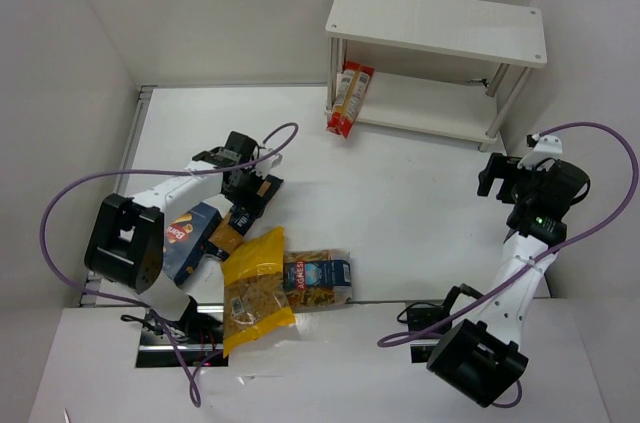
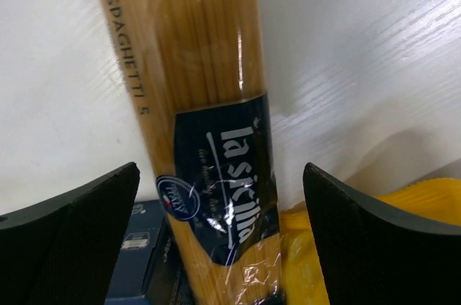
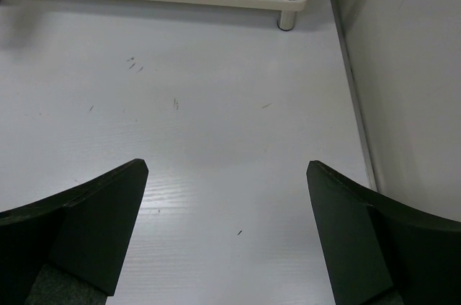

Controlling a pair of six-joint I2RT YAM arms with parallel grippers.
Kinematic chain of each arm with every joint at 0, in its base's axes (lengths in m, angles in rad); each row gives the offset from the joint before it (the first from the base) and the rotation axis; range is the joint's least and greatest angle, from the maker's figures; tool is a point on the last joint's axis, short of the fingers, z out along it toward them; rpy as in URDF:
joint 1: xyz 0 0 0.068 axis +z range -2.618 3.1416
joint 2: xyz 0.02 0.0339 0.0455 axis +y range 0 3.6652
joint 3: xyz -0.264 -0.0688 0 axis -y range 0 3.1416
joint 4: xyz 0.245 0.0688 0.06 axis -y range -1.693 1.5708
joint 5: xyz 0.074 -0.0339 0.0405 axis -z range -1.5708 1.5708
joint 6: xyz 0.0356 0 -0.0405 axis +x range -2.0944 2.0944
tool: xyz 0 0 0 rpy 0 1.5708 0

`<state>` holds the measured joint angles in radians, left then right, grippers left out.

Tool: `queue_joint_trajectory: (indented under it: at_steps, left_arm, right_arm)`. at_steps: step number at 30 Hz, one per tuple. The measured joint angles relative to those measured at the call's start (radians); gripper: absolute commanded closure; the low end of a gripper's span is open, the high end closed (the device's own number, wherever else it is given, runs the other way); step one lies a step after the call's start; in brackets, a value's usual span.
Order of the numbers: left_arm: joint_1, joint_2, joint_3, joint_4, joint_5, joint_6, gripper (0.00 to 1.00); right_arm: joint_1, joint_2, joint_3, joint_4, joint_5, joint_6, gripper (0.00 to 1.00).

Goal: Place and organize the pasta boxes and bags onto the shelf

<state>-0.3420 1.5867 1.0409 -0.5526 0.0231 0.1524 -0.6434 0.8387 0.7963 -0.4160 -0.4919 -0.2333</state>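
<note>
Both grippers gape wide, holding nothing: left gripper [image 2: 220,168] hangs over the spaghetti pack [image 2: 209,103] at centre left, right gripper [image 3: 227,168] over the table [image 3: 216,103] at right; a red-and-white pack [image 1: 350,98] leans in the shelf [image 1: 440,23], upper centre

Bright, even overhead light washes the white table [image 1: 400,193] pale in the top view, leaving only soft shadows under the shelf [image 1: 440,23]. Close up, glare streaks the spaghetti pack [image 2: 209,103] wrapper, and the yellow bag [image 2: 432,204] beside it is blurred. The right wrist view looks greyer and dimmer.
</note>
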Motion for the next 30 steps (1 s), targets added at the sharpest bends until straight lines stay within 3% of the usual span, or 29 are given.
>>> queue_joint_trajectory:
  at_steps: [11, 14, 15, 18, 20, 23, 30]
  left_arm:
    - [-0.037, 0.131, 0.003, 0.001, -0.073, -0.005, 0.0]
    - [-0.037, 0.132, 0.004, 0.001, -0.09, -0.008, 0.06]
    - [-0.037, 0.134, 0.005, 0.001, -0.091, -0.01, 0.1]
    - [-0.037, 0.147, 0.014, -0.002, -0.097, -0.023, 0.64]
    - [-0.037, 0.16, 0.034, -0.014, -0.101, -0.025, 0.91]
    - [-0.046, 0.159, 0.069, -0.053, -0.106, -0.022, 1.0]
    - [-0.058, 0.158, 0.12, -0.101, -0.023, 0.035, 1.0]
  right_arm:
    - [-0.019, -0.004, 0.0, -0.001, -0.026, -0.012, 0.0]
    - [-0.025, -0.015, 0.0, -0.004, -0.038, -0.018, 0.0]
    - [-0.027, -0.018, 0.0, -0.005, -0.041, -0.019, 0.0]
    - [-0.027, -0.028, 0.0, -0.005, -0.047, -0.02, 0.0]
    - [-0.027, -0.03, 0.0, -0.004, -0.048, -0.022, 0.0]
    - [-0.027, -0.03, 0.0, -0.005, -0.051, -0.023, 0.0]
    - [-0.027, -0.031, 0.0, -0.005, -0.067, -0.028, 0.0]
